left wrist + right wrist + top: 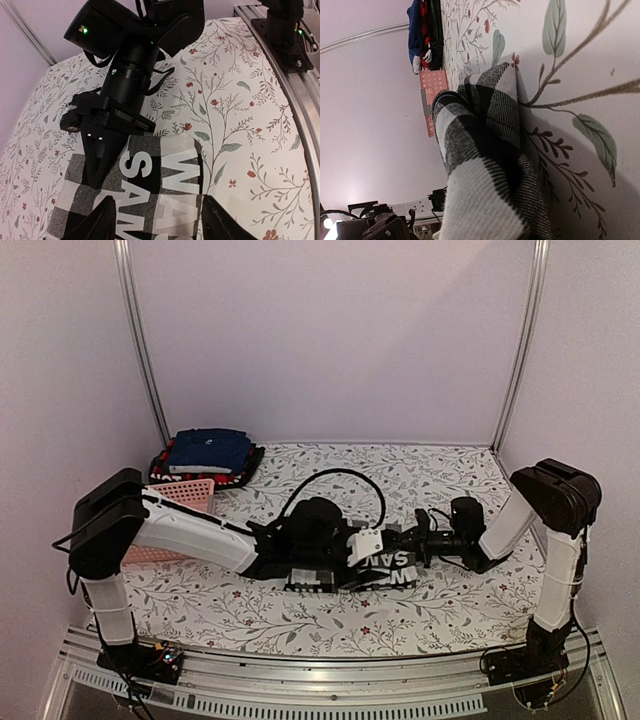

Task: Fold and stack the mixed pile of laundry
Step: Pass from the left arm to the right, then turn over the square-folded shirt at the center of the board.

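Top external view: the checked shirt (385,570) lies bunched in the middle of the surface (450,610), well apart from the folded navy trousers (208,450), which sit on the red-and-black plaid piece (165,472) at the back left, behind the pink basket (185,495). White lettering (165,175) runs across the shirt, printed on the checks themselves.

The right fingers (97,177) are clenched on an edge of the checked cloth, which rises in a thick fold right up to the right wrist camera. The left fingers (106,220) stand apart over the near end of the cloth, released and holding nothing.

The risk I see is a one-sided pull. With a single pinch on soft, layered cloth, a lift or drag would likely let the loose end trail and the fold fall open or skew. The pinch may also take only the top layer. The two wrists sit very close, so a hasty move could knock them together or snag cloth on the spread left fingers.
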You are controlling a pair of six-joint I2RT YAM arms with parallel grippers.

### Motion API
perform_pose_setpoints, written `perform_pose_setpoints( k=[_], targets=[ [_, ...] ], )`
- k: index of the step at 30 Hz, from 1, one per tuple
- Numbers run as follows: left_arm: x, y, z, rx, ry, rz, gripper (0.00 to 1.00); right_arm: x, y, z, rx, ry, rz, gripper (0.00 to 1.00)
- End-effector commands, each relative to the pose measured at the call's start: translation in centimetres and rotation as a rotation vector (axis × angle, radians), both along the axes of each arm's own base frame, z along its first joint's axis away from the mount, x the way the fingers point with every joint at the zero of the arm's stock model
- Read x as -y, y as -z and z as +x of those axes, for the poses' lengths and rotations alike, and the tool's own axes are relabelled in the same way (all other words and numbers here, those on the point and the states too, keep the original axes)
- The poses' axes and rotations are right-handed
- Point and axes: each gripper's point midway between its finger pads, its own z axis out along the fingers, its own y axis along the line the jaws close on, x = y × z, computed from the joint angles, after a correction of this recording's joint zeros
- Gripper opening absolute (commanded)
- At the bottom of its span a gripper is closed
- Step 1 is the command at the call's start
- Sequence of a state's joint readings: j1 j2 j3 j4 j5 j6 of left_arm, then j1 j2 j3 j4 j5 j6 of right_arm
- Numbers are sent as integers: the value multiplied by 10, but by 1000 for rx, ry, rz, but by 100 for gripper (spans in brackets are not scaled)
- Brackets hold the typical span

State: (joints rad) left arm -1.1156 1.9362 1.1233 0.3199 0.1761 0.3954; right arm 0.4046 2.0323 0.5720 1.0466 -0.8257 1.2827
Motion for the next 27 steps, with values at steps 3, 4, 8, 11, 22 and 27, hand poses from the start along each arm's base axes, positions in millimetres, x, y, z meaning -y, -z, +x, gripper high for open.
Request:
perform_pose_setpoints(
  k=[3,4,8,11,22,27],
  targets=[
    [-40,-40,22,-56,-178,-172,71,25,-25,20,163,-23,-247,0],
    [-46,-40,25,-61,-204,-177,75,32,-29,24,184,-26,-281,0],
    [-68,-41,34,-85,-286,-210,81,68,-50,42,259,-14,-446,0],
    [-81,-48,39,-87,-326,-236,83,105,-71,57,322,-2,-631,0],
    [-109,-53,58,-88,-417,-262,100,253,-161,73,377,210,-1321,0],
    [-116,-57,62,-100,-441,-254,100,319,-195,61,291,357,-1685,0]
  ],
)
